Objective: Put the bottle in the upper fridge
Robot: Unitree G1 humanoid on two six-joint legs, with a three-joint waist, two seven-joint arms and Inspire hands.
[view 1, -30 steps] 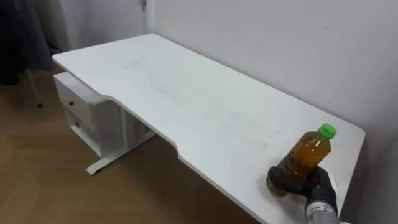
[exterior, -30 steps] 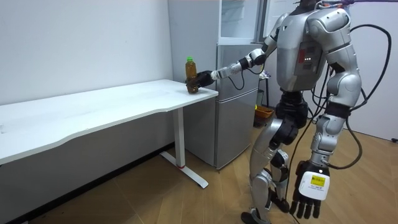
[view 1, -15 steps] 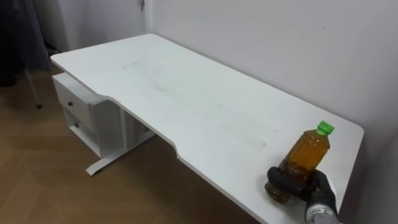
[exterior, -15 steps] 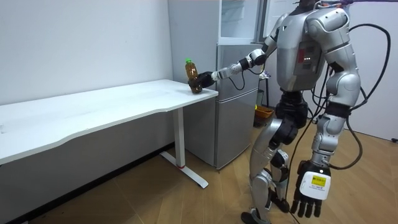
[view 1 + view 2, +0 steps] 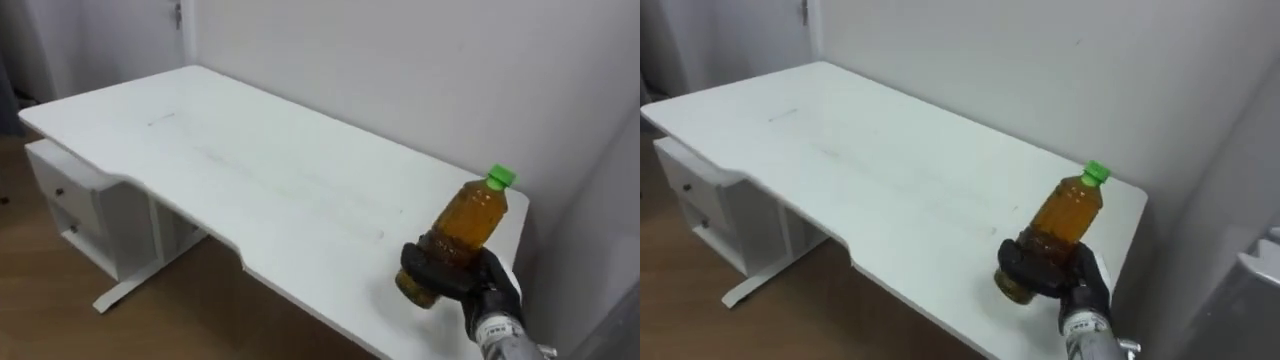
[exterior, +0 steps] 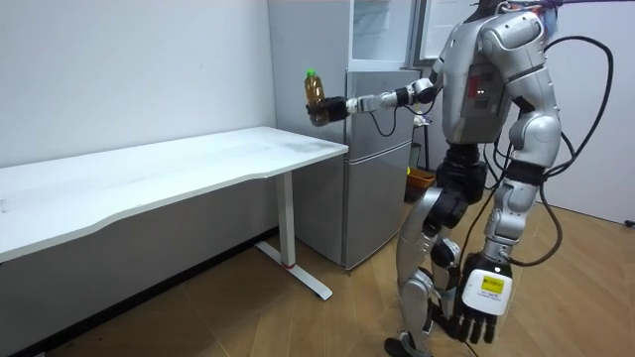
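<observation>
My right hand [image 5: 455, 282] is shut on the lower part of an amber bottle [image 5: 464, 225] with a green cap. The bottle tilts slightly and hangs in the air above the right end of the white table [image 5: 250, 170]. In the room view the bottle [image 6: 315, 97] is held out on my stretched right arm, level with the top of the grey lower fridge [image 6: 382, 149]. Above that, the upper fridge compartment [image 6: 382, 30] shows shelves. My left hand [image 6: 478, 305] hangs open beside my leg. I stand in front of the fridge, at the table's end.
A white drawer unit [image 5: 70, 200] stands under the table's left part. The wall runs close behind the table. The grey fridge side [image 5: 600, 250] rises just right of the table's end. Wooden floor lies in front.
My right hand has lifted the bottle off the table's end and raised it to about the lower fridge's top. My head camera has swung a little to the right.
</observation>
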